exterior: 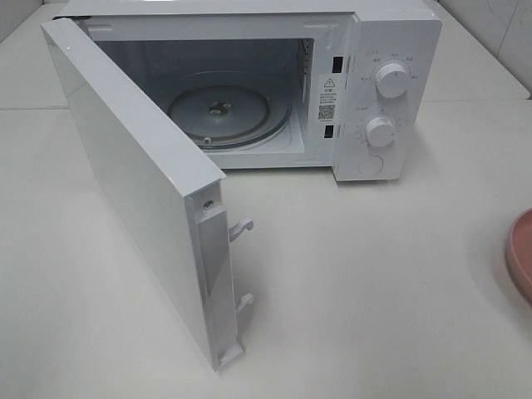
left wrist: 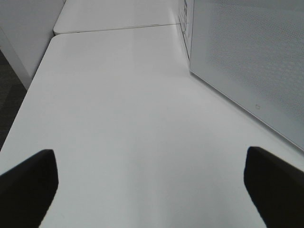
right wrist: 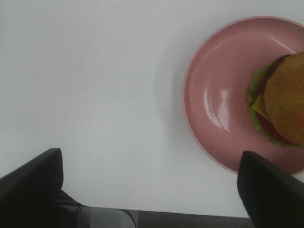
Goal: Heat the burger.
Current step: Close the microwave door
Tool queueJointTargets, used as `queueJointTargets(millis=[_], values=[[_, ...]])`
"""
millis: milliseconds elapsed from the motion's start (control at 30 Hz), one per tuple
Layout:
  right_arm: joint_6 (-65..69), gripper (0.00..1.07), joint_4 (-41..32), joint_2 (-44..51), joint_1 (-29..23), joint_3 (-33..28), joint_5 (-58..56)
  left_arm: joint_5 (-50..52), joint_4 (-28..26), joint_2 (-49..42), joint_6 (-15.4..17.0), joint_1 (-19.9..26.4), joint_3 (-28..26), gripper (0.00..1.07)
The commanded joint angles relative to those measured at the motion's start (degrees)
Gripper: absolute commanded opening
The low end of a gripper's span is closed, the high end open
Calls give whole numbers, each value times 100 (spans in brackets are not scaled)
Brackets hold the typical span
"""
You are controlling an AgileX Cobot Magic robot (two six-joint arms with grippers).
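Note:
The burger (right wrist: 280, 104), with a golden-brown bun and green lettuce, sits on a round pink plate (right wrist: 216, 95) in the right wrist view, partly cut off by the frame edge. My right gripper (right wrist: 152, 190) is open and empty above the table, beside the plate and not touching it. In the exterior high view only the plate's rim (exterior: 519, 253) shows at the right edge; the burger is out of view there. The white microwave (exterior: 382, 83) stands at the back with its door (exterior: 141, 191) swung wide open and its glass turntable (exterior: 229, 108) bare. My left gripper (left wrist: 152, 190) is open and empty beside the door (left wrist: 247, 61).
The microwave door juts out toward the front left, with two latch hooks (exterior: 241, 229) on its free edge. Two control knobs (exterior: 391, 79) are on the microwave's right panel. The table edge (left wrist: 28, 95) drops off beyond my left gripper.

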State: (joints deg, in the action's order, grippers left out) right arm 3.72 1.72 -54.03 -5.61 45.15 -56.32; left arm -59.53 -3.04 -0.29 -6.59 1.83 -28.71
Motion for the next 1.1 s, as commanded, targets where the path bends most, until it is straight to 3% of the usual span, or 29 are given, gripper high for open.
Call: queueJointTargets(millis=[33, 133, 433, 1100], values=[[46, 96, 11, 647, 407, -367, -40, 40, -52, -109, 34, 17, 29, 100], [40, 96, 0, 1432, 665, -773, -34, 40, -52, -109, 34, 17, 29, 100], [-246, 96, -11, 2836, 653, -1536, -286, 40, -52, -109, 34, 17, 29, 100], [-281, 95, -46, 5449, 653, -1650, -418, 40, -52, -109, 34, 17, 29, 100]])
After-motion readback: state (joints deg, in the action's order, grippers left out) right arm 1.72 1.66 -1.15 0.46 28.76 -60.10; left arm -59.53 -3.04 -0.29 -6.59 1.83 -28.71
